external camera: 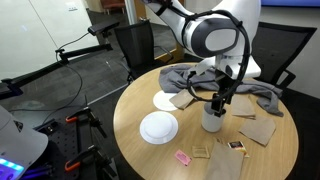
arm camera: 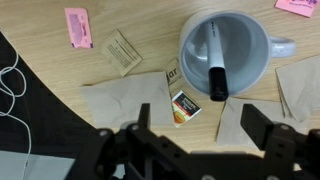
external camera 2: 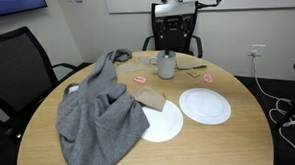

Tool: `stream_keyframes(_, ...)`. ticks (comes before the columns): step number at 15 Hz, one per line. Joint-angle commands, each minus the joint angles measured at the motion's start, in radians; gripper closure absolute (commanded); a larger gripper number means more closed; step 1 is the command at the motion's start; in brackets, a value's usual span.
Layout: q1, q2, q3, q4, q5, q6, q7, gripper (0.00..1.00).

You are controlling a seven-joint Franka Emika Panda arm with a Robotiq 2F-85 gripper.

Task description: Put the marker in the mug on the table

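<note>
The white mug [arm camera: 228, 50] stands on the tan round table [arm camera: 140, 25]. The marker [arm camera: 215, 62] is inside it, leaning on the wall with its black end up over the rim. My gripper [arm camera: 200, 125] is open and empty, above the mug and just beside it, with nothing between the fingers. In both exterior views the gripper [external camera: 219, 98] [external camera 2: 173, 36] hangs a little above the mug [external camera: 211, 119] [external camera 2: 167, 65]; the marker's black end shows in the second.
Two white plates [external camera: 159, 128] [external camera 2: 205, 106] lie on the table [external camera: 133, 108]. A grey cloth [external camera 2: 94, 110] is spread over one side. Brown napkins [arm camera: 120, 100], a small printed packet [arm camera: 185, 105] and pink packets [arm camera: 78, 27] lie around the mug. Black chairs [external camera 2: 175, 31] ring the table.
</note>
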Motion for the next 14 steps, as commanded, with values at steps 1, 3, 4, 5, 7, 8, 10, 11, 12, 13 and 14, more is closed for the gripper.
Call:
stream_keyframes(1,-0.007,0.019,0.007,0.011,0.027,0.035,-0.024,0.16)
stream_keyframes(3,-0.008,0.031,0.009,0.013,0.030,0.050,-0.025,0.17)
stream_keyframes(4,-0.008,0.037,0.011,0.014,0.032,0.059,-0.027,0.15)
stream_keyframes(5,-0.007,0.043,0.011,0.015,0.033,0.066,-0.027,0.14)
stream_keyframes(7,-0.005,0.054,0.013,0.018,0.034,0.080,-0.027,0.15)
stream_keyframes(8,-0.005,0.058,0.014,0.019,0.035,0.087,-0.027,0.17)
stream_keyframes(10,-0.002,0.064,0.016,0.019,0.036,0.102,-0.027,0.17)
stream_keyframes(11,-0.001,0.066,0.017,0.020,0.036,0.106,-0.027,0.16)
stream_keyframes(12,0.000,0.068,0.017,0.021,0.036,0.111,-0.026,0.17)
stream_keyframes(13,0.001,0.069,0.019,0.022,0.037,0.115,-0.026,0.18)
stream_keyframes(14,0.001,0.069,0.020,0.023,0.037,0.120,-0.027,0.22)
